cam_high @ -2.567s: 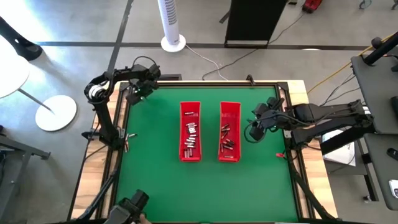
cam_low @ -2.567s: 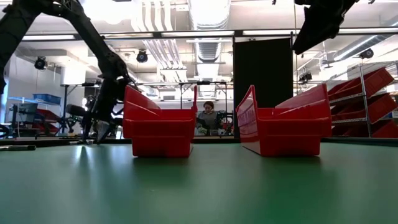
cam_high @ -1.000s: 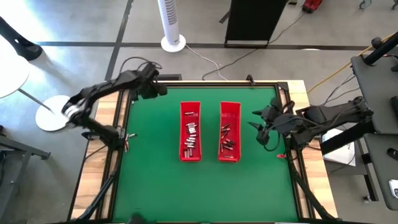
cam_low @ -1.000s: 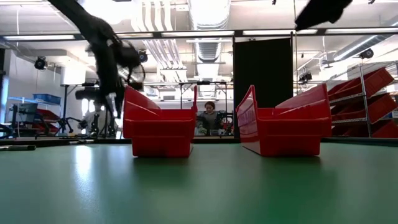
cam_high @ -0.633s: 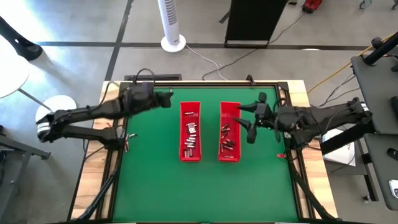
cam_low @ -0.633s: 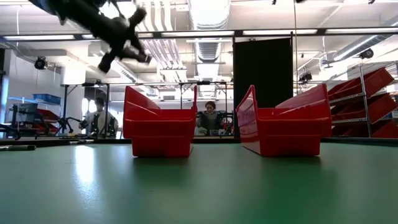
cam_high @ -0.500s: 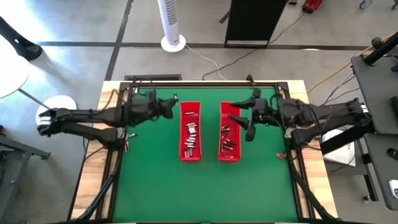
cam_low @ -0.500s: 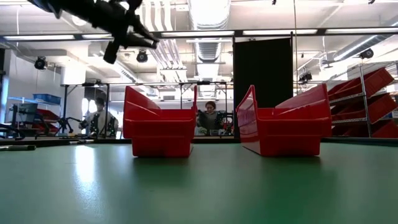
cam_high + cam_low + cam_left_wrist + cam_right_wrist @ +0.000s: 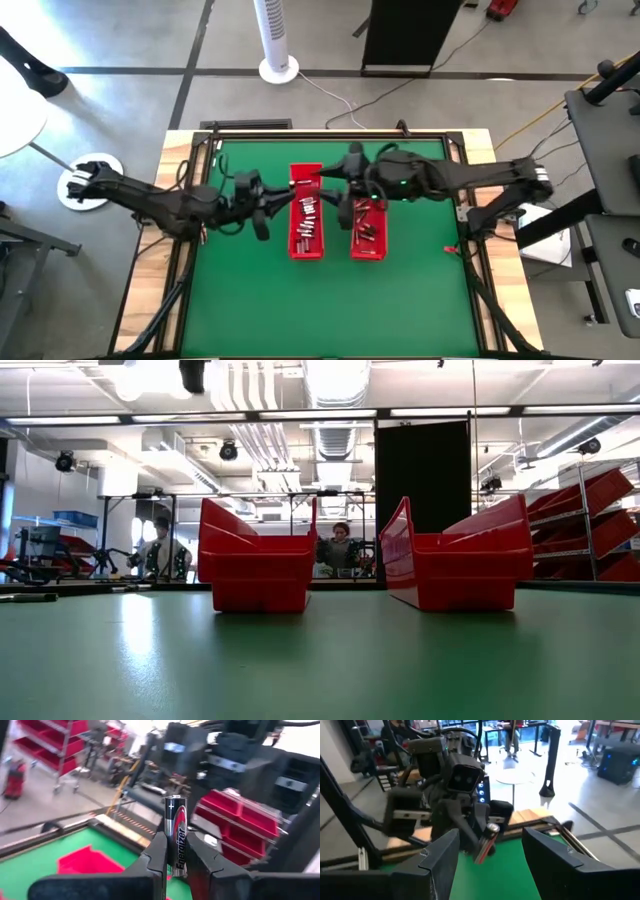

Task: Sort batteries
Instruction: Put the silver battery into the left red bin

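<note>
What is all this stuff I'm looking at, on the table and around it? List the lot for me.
Table: one, green top with a wooden border, centre of the high view.
Red trays: two, long, side by side mid-table; left tray, right tray.
Loose batteries: many, silvery and dark, lying in both trays.
Held battery: one, black and silver with a red band, upright between the left end effector's fingers.
Tower fan: one, white, on the floor beyond the table.
Red shelf bins: several, on racks in the room behind.
People: two, seated far behind the trays.
Left end effector: shut on the held battery, beside the left tray.
Right end effector: open, between the two trays, facing the left one.
</note>
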